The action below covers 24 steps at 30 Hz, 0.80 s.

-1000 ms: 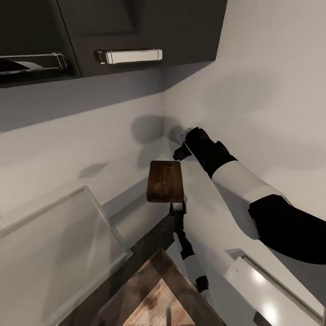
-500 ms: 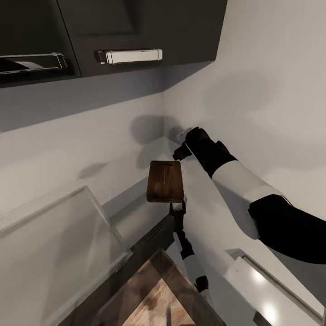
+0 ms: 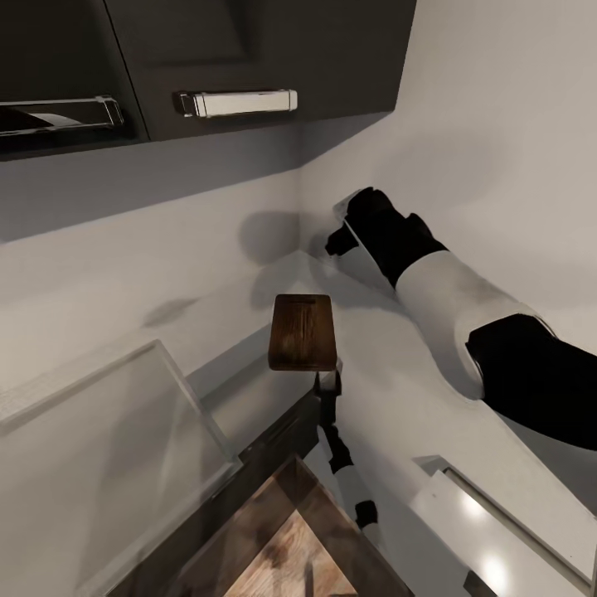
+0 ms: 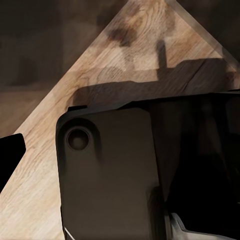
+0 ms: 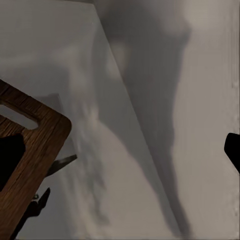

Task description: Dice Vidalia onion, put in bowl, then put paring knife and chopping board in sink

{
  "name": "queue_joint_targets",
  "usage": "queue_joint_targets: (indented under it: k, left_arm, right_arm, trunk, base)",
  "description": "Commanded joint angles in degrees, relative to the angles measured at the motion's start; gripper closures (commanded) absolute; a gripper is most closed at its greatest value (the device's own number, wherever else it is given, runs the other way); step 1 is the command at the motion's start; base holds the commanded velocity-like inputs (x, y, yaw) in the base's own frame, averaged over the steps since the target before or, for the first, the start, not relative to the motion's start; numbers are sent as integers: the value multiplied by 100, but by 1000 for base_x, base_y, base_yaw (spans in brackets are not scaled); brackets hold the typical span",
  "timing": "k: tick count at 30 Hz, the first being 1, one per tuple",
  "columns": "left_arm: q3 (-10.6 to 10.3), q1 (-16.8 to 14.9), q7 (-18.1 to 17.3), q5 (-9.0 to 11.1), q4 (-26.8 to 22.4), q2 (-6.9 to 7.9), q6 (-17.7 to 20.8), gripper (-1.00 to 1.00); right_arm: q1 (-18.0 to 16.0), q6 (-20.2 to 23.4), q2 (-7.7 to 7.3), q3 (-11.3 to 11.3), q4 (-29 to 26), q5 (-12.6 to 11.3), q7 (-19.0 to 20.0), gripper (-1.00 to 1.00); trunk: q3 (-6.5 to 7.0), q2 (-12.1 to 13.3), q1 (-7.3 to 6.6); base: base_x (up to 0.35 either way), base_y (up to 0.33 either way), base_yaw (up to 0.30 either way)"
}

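Clear panel (image 3: 108, 431): a see-through sheet at the far left of the head view, low and tilted; it plays no part in the task.
Wall cabinet (image 3: 249, 50): dark fronts with a chrome handle (image 3: 236, 102) overhead, above a bare white wall corner.
Chopping board (image 3: 303, 332): dark brown and lying on the pale countertop in the middle of the head view, slot end farthest, held by nothing. The right wrist view shows its slotted corner against the pale countertop.
Left gripper (image 3: 326, 381): away from the board and not holding it, low over the wood floor.
Right gripper (image 3: 338, 236): raised near the wall corner, above and to the right of the board and apart from it. In its wrist view the fingers (image 5: 232, 150) stand wide apart with nothing between them.
White unit (image 3: 497, 531): a pale slab with a bright strip at the lower right.
Done so far: the board is not yet picked up and lies on the countertop, so no clearing-away is shown; whether the onion was diced and put in the bowl cannot be told from here.
Left to do: at the least, bring the board to the sink and set it in; the knife's place cannot be judged.
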Motion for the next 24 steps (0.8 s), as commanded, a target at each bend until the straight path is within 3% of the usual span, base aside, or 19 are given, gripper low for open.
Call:
queue_joint_targets:
  k: [1,24]
  left_arm:
    - [-5,2,-8,8,-10,1,-8,-100]
    - [-5,2,-8,8,-11,2,-14,-100]
  right_arm:
    - [-49,22,0,12,-8,52,36,-100]
    - [-128,57,0,29,-156,28,264,-100]
  trunk:
    - [-9,-9,4]
    - [-29,-9,4]
  base:
    - [0,0,0]
    - [0,0,15]
